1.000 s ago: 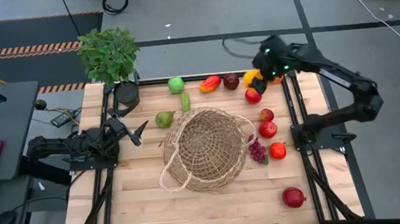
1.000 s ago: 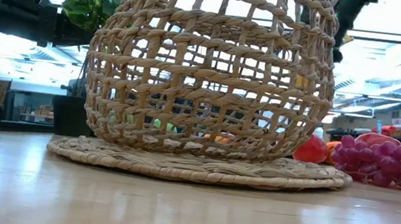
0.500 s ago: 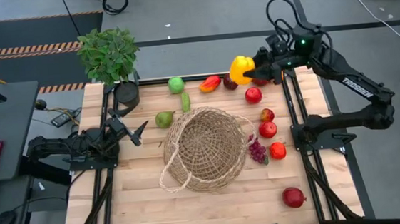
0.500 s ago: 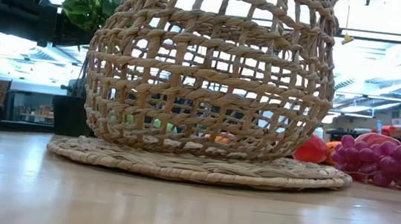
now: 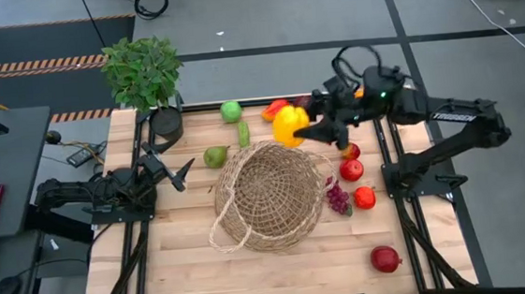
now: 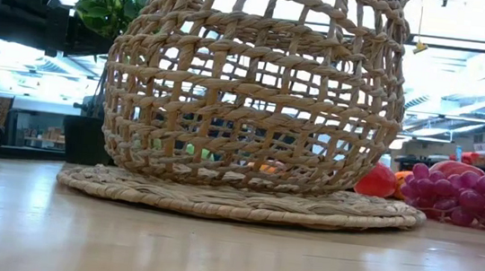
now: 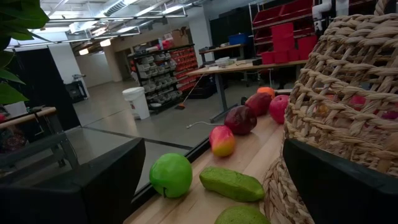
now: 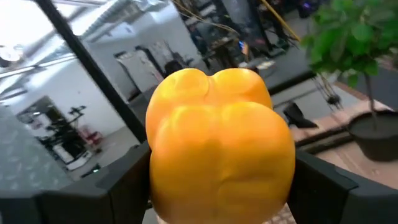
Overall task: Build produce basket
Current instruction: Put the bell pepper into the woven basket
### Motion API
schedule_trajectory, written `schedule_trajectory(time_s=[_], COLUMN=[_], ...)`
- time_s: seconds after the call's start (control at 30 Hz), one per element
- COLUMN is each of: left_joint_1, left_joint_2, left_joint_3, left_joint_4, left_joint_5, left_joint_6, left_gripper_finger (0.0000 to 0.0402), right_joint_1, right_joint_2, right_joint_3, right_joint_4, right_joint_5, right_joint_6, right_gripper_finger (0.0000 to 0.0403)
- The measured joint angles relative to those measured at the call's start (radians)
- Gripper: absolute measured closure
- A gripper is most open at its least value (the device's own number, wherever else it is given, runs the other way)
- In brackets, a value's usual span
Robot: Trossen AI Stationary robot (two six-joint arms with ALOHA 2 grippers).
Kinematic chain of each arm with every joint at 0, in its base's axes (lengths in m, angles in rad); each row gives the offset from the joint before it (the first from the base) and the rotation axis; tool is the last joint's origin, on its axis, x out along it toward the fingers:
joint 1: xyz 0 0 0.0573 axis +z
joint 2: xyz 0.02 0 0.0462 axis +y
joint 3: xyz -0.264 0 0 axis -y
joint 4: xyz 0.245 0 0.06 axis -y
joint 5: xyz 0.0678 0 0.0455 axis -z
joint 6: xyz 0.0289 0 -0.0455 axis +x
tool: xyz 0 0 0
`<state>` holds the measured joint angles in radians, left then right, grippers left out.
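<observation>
My right gripper (image 5: pixel 304 132) is shut on a yellow bell pepper (image 5: pixel 286 124), held in the air just beyond the far rim of the tan wicker basket (image 5: pixel 271 195). The pepper (image 8: pixel 221 149) fills the right wrist view. More produce lies along the far edge: a green apple (image 5: pixel 231 111), a green pear (image 5: pixel 214 156) and an orange-red fruit (image 5: pixel 275 108). To the basket's right lie red apples (image 5: pixel 352 169) and purple grapes (image 5: pixel 339 198). My left gripper (image 5: pixel 176 173) waits open at the table's left side. My right gripper pinches the yellow pepper between its two fingers, one finger (image 8: pixel 121 180) on each of its opposite sides (image 8: pixel 163 168). The fingers reach in level from the table's right. The pepper is lifted clear of the table and of the basket.
A potted plant (image 5: pixel 143 72) in a dark pot stands at the far left corner. A red pomegranate (image 5: pixel 385 258) lies near the front right. A green cucumber-like piece (image 5: pixel 244 133) lies beside the basket's far rim. The basket (image 6: pixel 257 83) fills the low view.
My right gripper has lifted the yellow pepper out of the row at the table's far right edge. It has tipped from pointing down to level and carried the pepper left and nearer, toward the basket's far rim.
</observation>
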<state>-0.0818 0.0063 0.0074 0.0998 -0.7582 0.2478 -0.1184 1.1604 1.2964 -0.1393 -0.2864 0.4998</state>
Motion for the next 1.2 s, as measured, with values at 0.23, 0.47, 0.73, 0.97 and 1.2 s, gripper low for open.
schedule_trajectory(time_s=[0.23, 0.47, 0.73, 0.97, 1.2], left_joint_1=[0.0, 0.0, 0.0, 0.0, 0.0], left_joint_2=[0.0, 0.0, 0.0, 0.0, 0.0], left_joint_3=[0.0, 0.0, 0.0, 0.0, 0.0], left_joint_4=[0.0, 0.0, 0.0, 0.0, 0.0], left_joint_5=[0.0, 0.0, 0.0, 0.0, 0.0], left_joint_6=[0.0, 0.0, 0.0, 0.0, 0.0], left_gripper_finger=[0.0014, 0.0014, 0.0014, 0.0014, 0.0014], right_joint_1=[0.132, 0.177, 0.161, 0.114, 0.074], right_joint_2=[0.08, 0.199, 0.243, 0.245, 0.263], right_joint_3=[0.104, 0.321, 0.374, 0.375, 0.374], right_joint_4=[-0.191, -0.453, -0.365, -0.27, -0.217], right_joint_5=[0.177, 0.266, 0.136, 0.016, -0.172], right_joint_6=[-0.046, -0.118, -0.101, 0.01, 0.02], right_gripper_finger=[0.0094, 0.0094, 0.0094, 0.0094, 0.0094])
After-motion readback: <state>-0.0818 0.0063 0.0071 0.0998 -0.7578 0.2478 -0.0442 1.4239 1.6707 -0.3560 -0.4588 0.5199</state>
